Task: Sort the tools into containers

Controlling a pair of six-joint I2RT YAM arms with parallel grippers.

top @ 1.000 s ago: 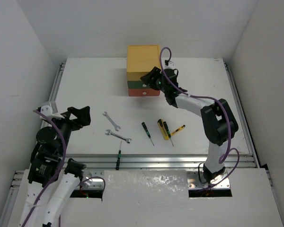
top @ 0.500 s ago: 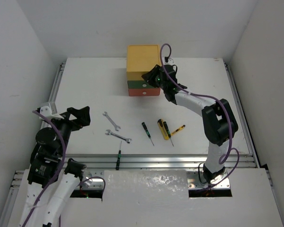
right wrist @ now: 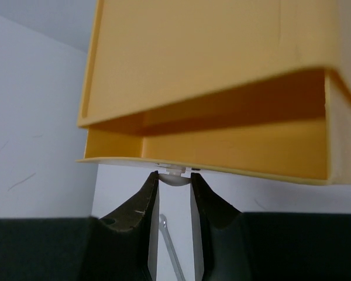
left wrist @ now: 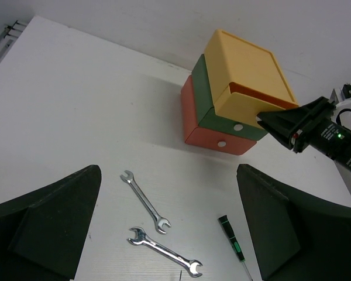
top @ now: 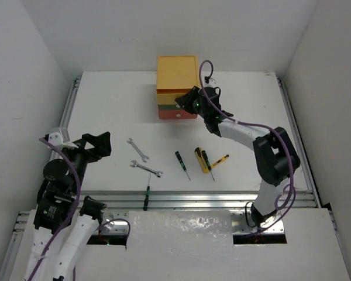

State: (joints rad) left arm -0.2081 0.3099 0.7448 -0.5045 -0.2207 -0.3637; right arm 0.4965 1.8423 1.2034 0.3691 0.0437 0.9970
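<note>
A white desk (top: 105, 105) seen from above. At upper centre stands a small chest (top: 176, 76) of three stacked drawers: yellow on top, green in the middle, red at the bottom.

The right pincer (right wrist: 174, 179) is clamped on the round white knob (right wrist: 173, 175) of the yellow drawer (left wrist: 243, 108), one finger on each side. That drawer is slid part way out. The strip of its inside that shows holds nothing. The green drawer (left wrist: 219, 122) and red drawer (left wrist: 205, 140) are closed, so their contents are hidden.

The left pincer (top: 98, 144) hangs at the left of the top view with its fingers wide apart, holding nothing.

All the tools lie loose on the desk below the chest, none in a drawer. Two silver wrenches (top: 138, 149) sit left of centre. Three thin black screwdrivers (top: 182, 164) lie centre and lower centre, and two yellow-and-black tools (top: 201, 160) lie right of centre.

The chest looks light, so a crooked pull could drag or tip it — the drawer likely wants a straight, level pull. The knob is small, smooth and round and could slip out of the pinch, so a grip close to its stem seems safest.

The wrenches are stiff, flat and flush with the desk, best pinched across the narrow shank. The screwdrivers are thin and may roll, so the handle is the place to take hold.
</note>
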